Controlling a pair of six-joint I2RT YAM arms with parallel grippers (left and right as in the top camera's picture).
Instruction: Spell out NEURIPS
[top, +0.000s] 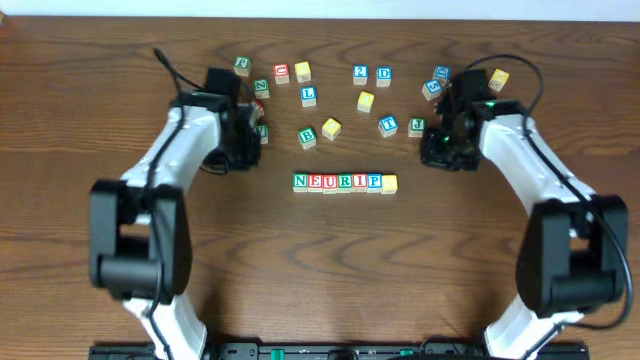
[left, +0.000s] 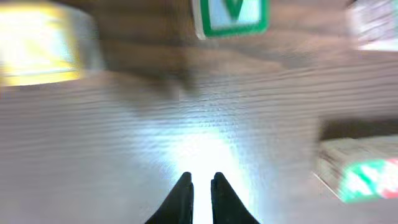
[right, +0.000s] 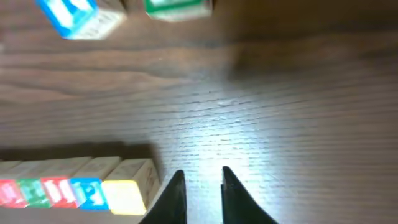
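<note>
Seven wooden cubes stand side by side mid-table: green N, red E, red U, green R, red I, blue P and a yellow-faced cube. My left gripper hangs left of the row, apart from it. In its wrist view the fingertips stand almost together over bare wood, holding nothing. My right gripper is to the right of the row. It is open and empty, behind and to the right of the yellow-faced cube.
Loose cubes lie scattered behind the row: L, B, 2, D, T and several yellow ones. A green V cube sits ahead of the left fingers, a yellow cube to their left.
</note>
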